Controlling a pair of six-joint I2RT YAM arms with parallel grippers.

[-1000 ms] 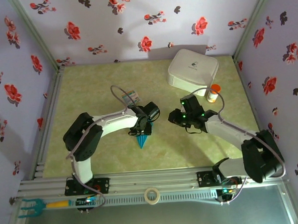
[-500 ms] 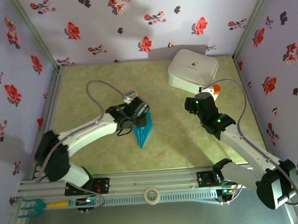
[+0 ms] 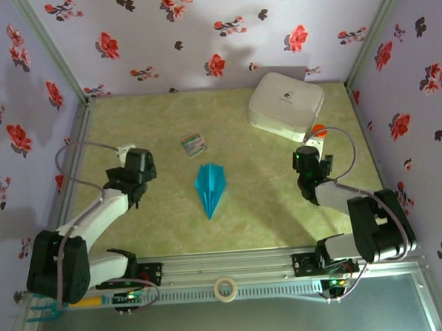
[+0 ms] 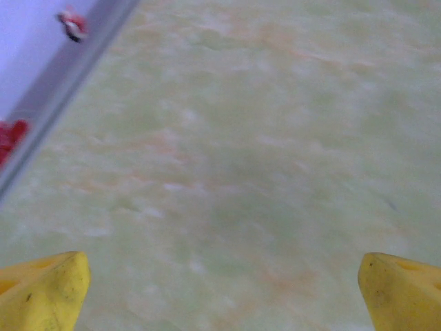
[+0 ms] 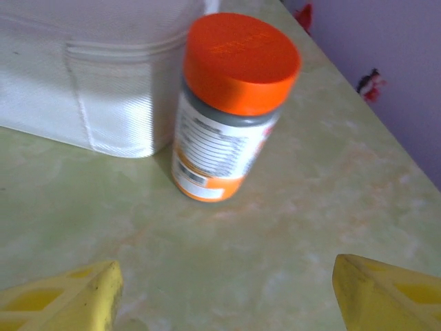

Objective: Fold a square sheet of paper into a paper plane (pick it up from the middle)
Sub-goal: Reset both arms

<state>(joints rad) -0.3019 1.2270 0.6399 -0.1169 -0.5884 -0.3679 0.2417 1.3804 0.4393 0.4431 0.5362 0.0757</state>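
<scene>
The paper plane (image 3: 210, 187), the square sheet of paper folded to a slim turquoise dart, lies flat at the table's middle with its tip toward the near edge. Nothing touches it. My left gripper (image 3: 134, 164) hovers well to its left; in the left wrist view its yellow fingertips (image 4: 43, 293) stand wide apart over bare green table, so the left gripper (image 4: 224, 296) is open and empty. My right gripper (image 3: 307, 156) is off to the plane's right, and in the right wrist view the right gripper (image 5: 224, 296) is open and empty, facing an orange-capped bottle (image 5: 231, 103).
A white rounded box (image 3: 286, 105) stands at the back right with the orange-capped bottle (image 3: 319, 132) beside it. A small printed card (image 3: 194, 143) lies behind the plane. A tape roll (image 3: 226, 289) and a teal tool (image 3: 47, 306) rest on the front rail.
Both arms have pulled away from the paper, the left one to the left and the right one to the right. Both grippers opened. The plane lies free on the table.
</scene>
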